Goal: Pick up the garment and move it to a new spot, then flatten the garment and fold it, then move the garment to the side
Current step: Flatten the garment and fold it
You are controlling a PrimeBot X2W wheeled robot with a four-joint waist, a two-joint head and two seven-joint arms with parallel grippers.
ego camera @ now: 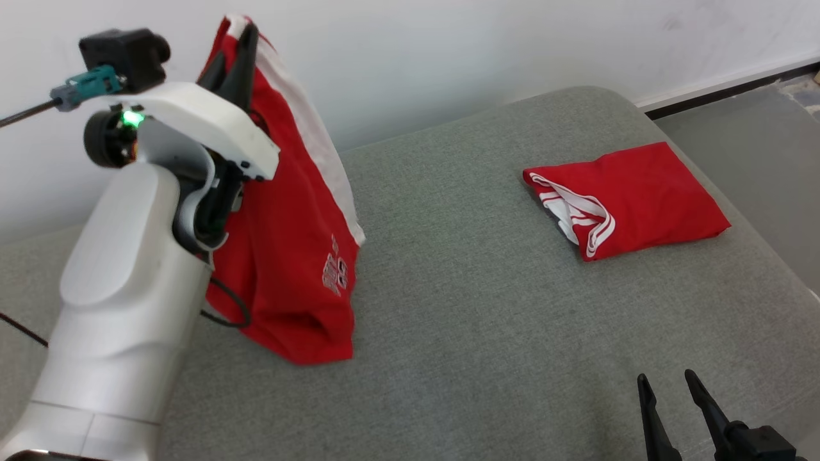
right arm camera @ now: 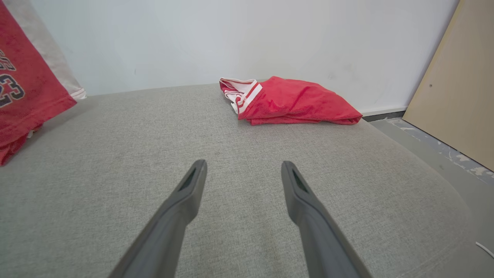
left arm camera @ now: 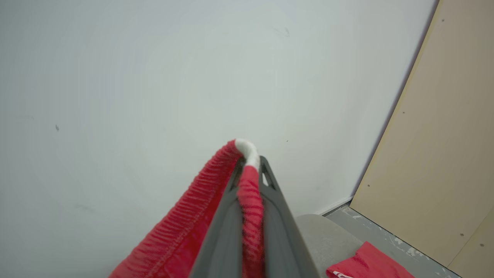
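A red garment [ego camera: 291, 256] with a white side stripe and a printed number hangs from my left gripper [ego camera: 238, 40], raised high at the left. Its lower end rests on the grey cushioned surface [ego camera: 461, 307]. In the left wrist view the left gripper [left arm camera: 251, 162] is shut on the garment's ribbed red and white waistband [left arm camera: 247, 193]. The hanging garment [right arm camera: 23, 85] also shows at the left of the right wrist view. My right gripper [ego camera: 666, 381] is low at the lower right, open, with nothing between its fingers [right arm camera: 189, 185].
A second red garment [ego camera: 631, 198], folded with white-striped trim, lies at the far right of the surface, also in the right wrist view [right arm camera: 289, 100]. A white wall [ego camera: 448, 51] runs behind. Grey floor [ego camera: 756, 147] and a tan board [right arm camera: 459, 85] lie past the right edge.
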